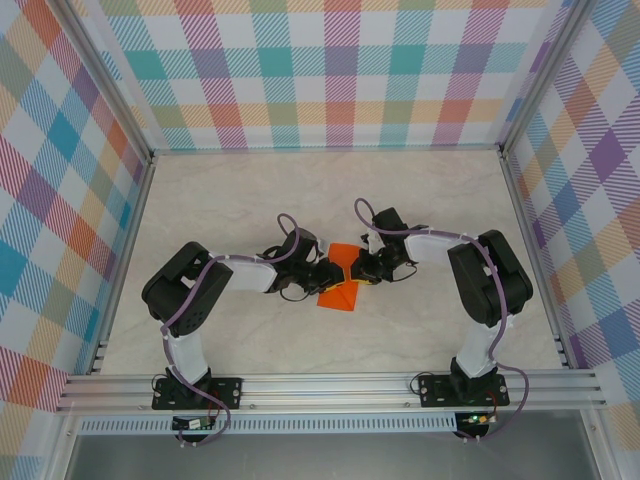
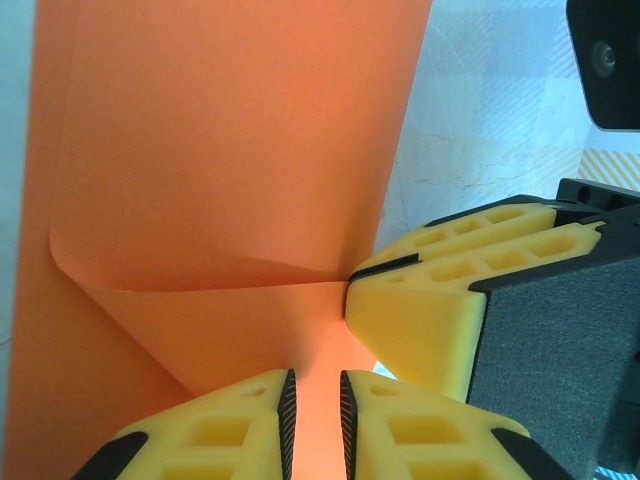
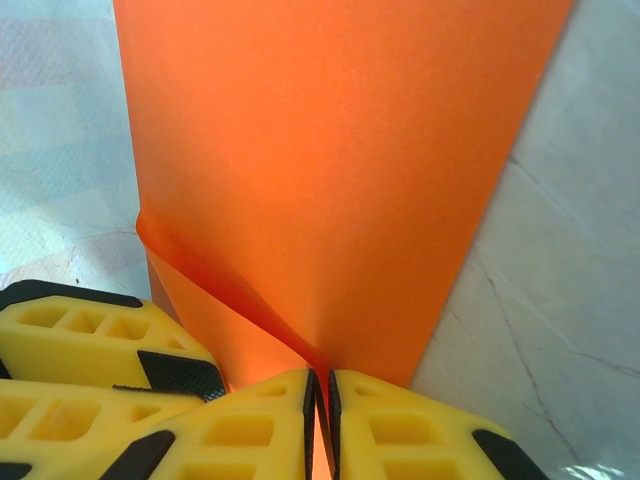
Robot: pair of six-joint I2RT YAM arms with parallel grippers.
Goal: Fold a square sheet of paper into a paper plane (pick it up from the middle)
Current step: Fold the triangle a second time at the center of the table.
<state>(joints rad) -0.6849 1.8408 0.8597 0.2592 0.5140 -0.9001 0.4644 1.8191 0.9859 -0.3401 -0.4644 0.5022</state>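
The square sheet of paper (image 1: pixel 340 296) is bright orange and lies bent at mid-table between my two grippers, creased and partly lifted along its middle. My left gripper (image 1: pixel 322 276) reaches it from the left. In the left wrist view its jaws (image 2: pixel 314 410) stand a narrow gap apart, with the paper (image 2: pixel 230 150) running between the pads. My right gripper (image 1: pixel 360 270) comes from the right, and its pads (image 3: pixel 321 400) stand slightly apart around a raised fold of the paper (image 3: pixel 330 150). The right gripper's yellow fingers (image 2: pixel 440 290) straddle that fold just ahead of my left jaws.
The pale marbled tabletop (image 1: pixel 250 200) is boxed in by checked walls (image 1: pixel 330 70) at the back and both sides. An aluminium rail (image 1: pixel 330 385) runs along the near edge by the arm bases. Both arms are folded inward, with their wrists close together.
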